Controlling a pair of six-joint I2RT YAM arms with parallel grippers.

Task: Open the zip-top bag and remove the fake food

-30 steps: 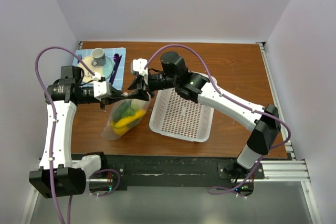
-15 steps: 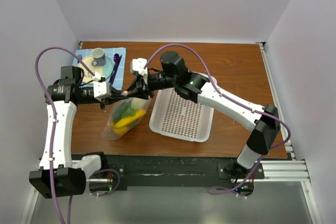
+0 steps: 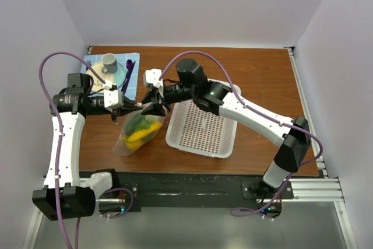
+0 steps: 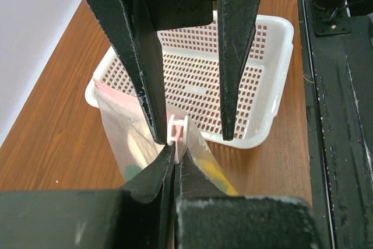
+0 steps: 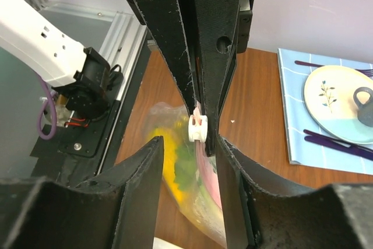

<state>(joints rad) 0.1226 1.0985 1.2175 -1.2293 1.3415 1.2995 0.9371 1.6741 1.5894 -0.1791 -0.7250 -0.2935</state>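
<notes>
1. Black fingers of the right gripper (image 3: 153, 103): a touch further left than a second ago, closer in on the bag's top. Same places as before for the left gripper (image 3: 134, 107), the bag's body and the white mesh basket (image 3: 201, 126).
2. On the wood table (image 3: 262, 80), just left of the basket: the zip-top bag (image 3: 139, 132), top edge lifted between the two grippers, bottom resting toward the near edge. Inside it, the fake food (image 3: 140, 137), showing as yellow and green shapes.
3. Left jaws: pressed together on the pinkish zipper strip (image 4: 125, 95), pinching it right beside the white slider (image 5: 198, 127).
4. Right jaws: parted, straddling the strip's end and the slider. In the left wrist view, slider against one finger (image 4: 145, 86), the other finger clear of it, over the basket.
5. Hard to make out:
   - From above, both sets of fingertips merged into one dark cluster over the bag's top, grip not readable there.
   - Individual food pieces not separable beyond their colours through the clear plastic.
   - In each wrist view, own fingers blurred and cut off at the bottom edge, most of the bag hidden behind them.
6. Far left, apart from the bag: blue mat (image 5: 291, 121) with a plate (image 5: 335, 100), a grey cup (image 5: 366, 106) and purple cutlery (image 5: 338, 141).
</notes>
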